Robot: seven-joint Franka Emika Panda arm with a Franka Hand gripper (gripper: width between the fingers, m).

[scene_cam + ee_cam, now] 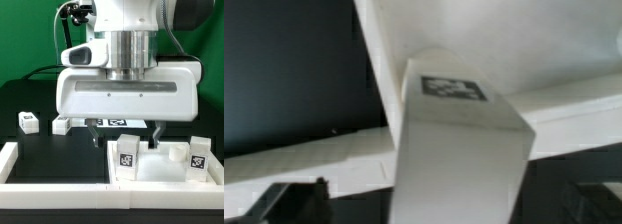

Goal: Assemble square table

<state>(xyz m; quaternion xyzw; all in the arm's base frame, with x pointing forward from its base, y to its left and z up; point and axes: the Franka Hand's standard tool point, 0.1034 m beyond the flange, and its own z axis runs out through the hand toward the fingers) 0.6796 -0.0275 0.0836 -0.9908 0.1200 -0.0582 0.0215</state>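
We log the end effector point(127, 136) spread wide, gripping nothing, straddling an upright leg point(127, 152) on the square table top point(160, 172) at five o'clock in the exterior view, likely since it stands unaided; a loose leg point(28, 122) waits at nine.

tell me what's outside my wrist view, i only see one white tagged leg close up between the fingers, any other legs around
observer: Yes. A second leg stands upright on the square table top, to the exterior view's right of the leg under the gripper.
operator: any loose ones
observer: Two loose legs lie on the black table, off to the exterior view's left of the top.
operator: what's past the hand
observer: The marker board lies flat on the table, beyond the open gripper.
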